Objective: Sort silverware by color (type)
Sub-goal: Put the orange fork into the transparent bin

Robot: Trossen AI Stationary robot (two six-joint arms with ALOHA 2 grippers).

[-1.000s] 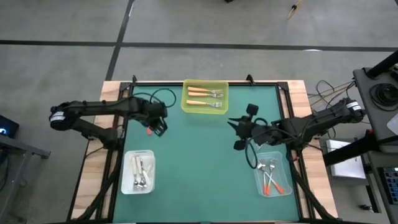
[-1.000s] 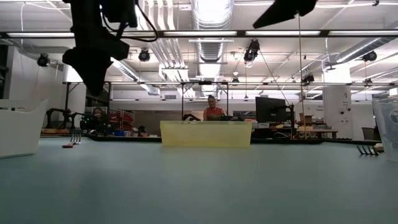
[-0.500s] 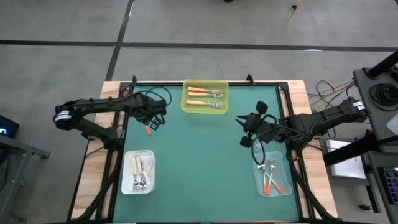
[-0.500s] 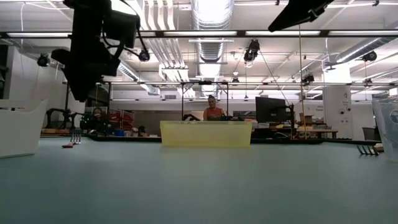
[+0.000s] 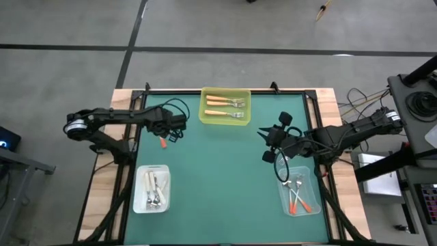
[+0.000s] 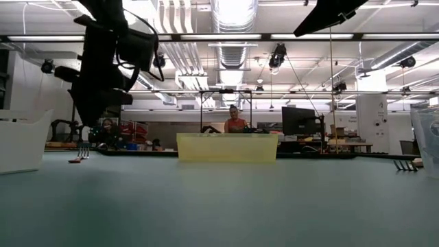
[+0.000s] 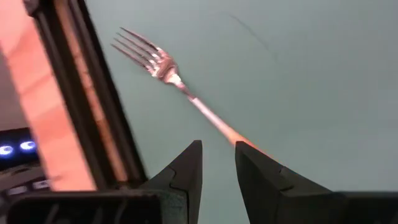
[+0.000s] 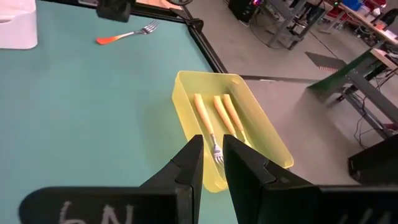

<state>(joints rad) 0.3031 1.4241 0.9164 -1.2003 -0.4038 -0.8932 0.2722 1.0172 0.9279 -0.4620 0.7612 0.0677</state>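
A fork with a red-orange handle (image 5: 164, 141) lies flat on the green table near its left edge; it also shows in the left wrist view (image 7: 180, 87), the low view (image 6: 79, 154) and the right wrist view (image 8: 127, 33). My left gripper (image 5: 175, 128) hangs just above the fork's handle end, fingers pointing down and shut to a narrow gap (image 7: 217, 155); it touches nothing. My right gripper (image 5: 268, 142) is shut and empty, held high over the table's right half and facing the yellow bin (image 8: 211, 149).
A yellow bin (image 5: 225, 117) at the far middle holds light orange forks. A white bin (image 5: 140, 188) at the near left holds white forks. A clear bin (image 5: 311, 184) at the near right holds red-orange forks. The green mat between them is bare but for the red-orange fork near its left edge.
My left gripper has come down toward the red-orange fork and tipped its fingers downward, shifting slightly toward the table's left edge. My right gripper has drawn back a little toward the table's right edge. The fork has stayed where it was.
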